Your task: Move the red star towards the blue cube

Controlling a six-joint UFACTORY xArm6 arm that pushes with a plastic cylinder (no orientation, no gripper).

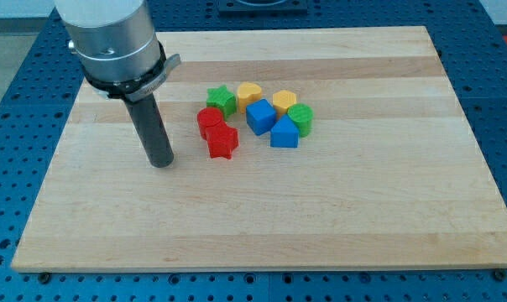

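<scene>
I am holding my tip [162, 163] on the wooden board [363, 218]; being a bare rod, it is gripping nothing. The red star-shaped block [222, 142] is lying at my two o'clock, the blue cube block [260, 117] sitting just beyond it, same bearing.

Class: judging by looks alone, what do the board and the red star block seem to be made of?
Pale wooden board: apparently wood, matt; lengthwise grain and joined strips show. Red star-shaped block: probably painted wood or plastic; even, slightly glossy colour, no grain visible.
</scene>
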